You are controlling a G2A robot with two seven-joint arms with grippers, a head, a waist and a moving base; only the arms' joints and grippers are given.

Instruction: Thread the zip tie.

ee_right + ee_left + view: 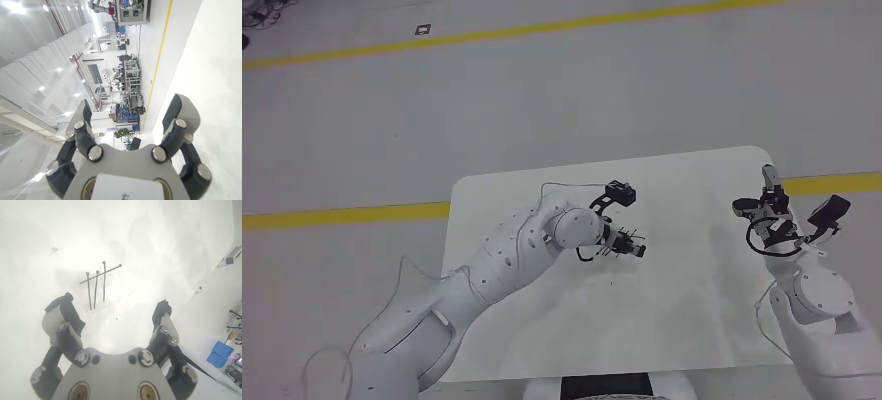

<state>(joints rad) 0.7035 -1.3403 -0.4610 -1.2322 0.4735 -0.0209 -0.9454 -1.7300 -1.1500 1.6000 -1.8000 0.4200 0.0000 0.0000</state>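
Several black zip ties lie on the white table; three run roughly side by side and one crosses over them. They rest on a faint clear rectangular sheet. My left gripper hovers just short of them, open, with nothing between its black-padded fingers. From above, the left gripper is near the table's middle. My right gripper is held up at the table's right edge, away from the ties. In its wrist view the right gripper is open and empty, facing the room.
A few small dark specks dot the table near the sheet. One of the table's long edges runs close beside the left gripper, with blue bins on the floor beyond it. A yellow floor line passes behind the table.
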